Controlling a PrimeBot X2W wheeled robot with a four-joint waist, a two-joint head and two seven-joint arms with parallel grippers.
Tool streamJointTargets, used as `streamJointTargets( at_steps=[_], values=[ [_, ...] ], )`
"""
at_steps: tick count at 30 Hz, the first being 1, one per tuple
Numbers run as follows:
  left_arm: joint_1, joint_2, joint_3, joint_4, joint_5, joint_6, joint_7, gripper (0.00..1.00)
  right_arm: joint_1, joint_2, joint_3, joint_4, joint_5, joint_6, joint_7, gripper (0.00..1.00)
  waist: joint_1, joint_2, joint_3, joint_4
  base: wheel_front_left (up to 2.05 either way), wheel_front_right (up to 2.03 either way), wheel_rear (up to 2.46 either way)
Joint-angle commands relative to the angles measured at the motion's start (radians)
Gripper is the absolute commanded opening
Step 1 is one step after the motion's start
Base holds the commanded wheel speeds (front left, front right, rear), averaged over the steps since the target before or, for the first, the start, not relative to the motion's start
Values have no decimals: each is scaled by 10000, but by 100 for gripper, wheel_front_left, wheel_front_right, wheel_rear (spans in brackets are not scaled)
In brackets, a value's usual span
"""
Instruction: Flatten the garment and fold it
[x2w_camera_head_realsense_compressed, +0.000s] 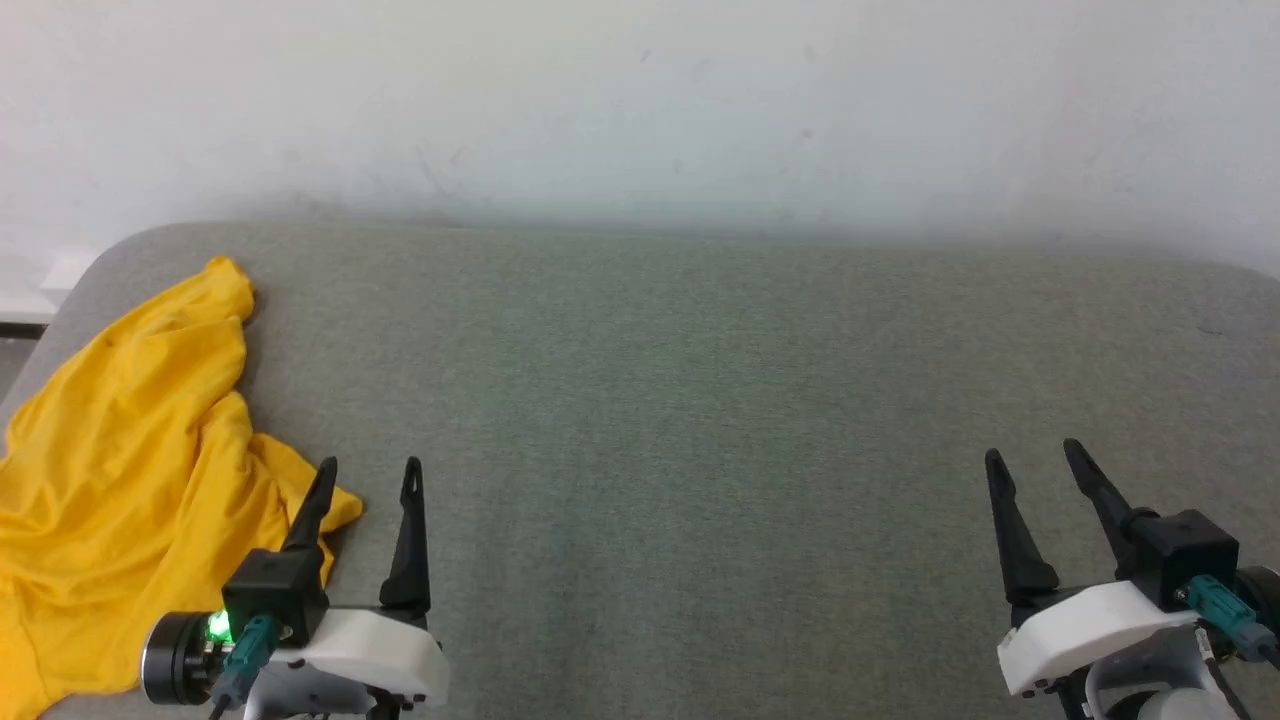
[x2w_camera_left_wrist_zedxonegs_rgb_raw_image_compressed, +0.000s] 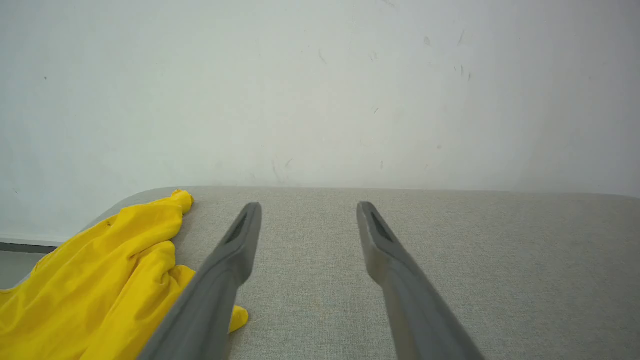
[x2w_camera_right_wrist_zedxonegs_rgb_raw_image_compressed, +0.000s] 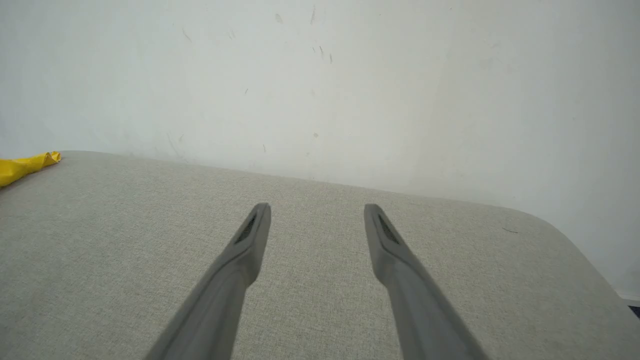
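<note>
The garment (x2w_camera_head_realsense_compressed: 130, 460), a bright yellow crumpled T-shirt, lies heaped at the left end of the grey table, reaching the left edge. In the left wrist view the garment (x2w_camera_left_wrist_zedxonegs_rgb_raw_image_compressed: 100, 285) sits left of the fingers. My left gripper (x2w_camera_head_realsense_compressed: 370, 468) hovers open at the garment's right edge, its left finger over a yellow fold, nothing between the fingers; it appears open in its own wrist view too (x2w_camera_left_wrist_zedxonegs_rgb_raw_image_compressed: 307, 205). My right gripper (x2w_camera_head_realsense_compressed: 1035, 452) stands open far to the right over bare cloth, again open in its wrist view (x2w_camera_right_wrist_zedxonegs_rgb_raw_image_compressed: 316, 206). A yellow tip of the garment (x2w_camera_right_wrist_zedxonegs_rgb_raw_image_compressed: 25, 165) shows at far left there.
The table (x2w_camera_head_realsense_compressed: 700, 420) has a grey-green fabric top with rounded corners and butts against a pale wall (x2w_camera_head_realsense_compressed: 640, 110) at the back. Its wide middle and right stretch between the two grippers. A dark strip of floor (x2w_camera_head_realsense_compressed: 15, 330) shows past the left corner.
</note>
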Motion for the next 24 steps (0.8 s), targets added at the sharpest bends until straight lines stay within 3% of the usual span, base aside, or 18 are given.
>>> streamJointTargets(
  at_steps=[1, 24],
  values=[
    [149, -20, 59, -79, -51, -68, -127, 100, 81, 14, -24, 39, 26, -4, -135, 100, 0, 0, 33, 237, 0, 0, 0],
    [511, -30, 243, -314, -415, 91, -587, 100, -109, 21, 191, 467, 26, -5, -594, 100, 0, 0, 43, 1927, 0, 0, 0]
  ],
)
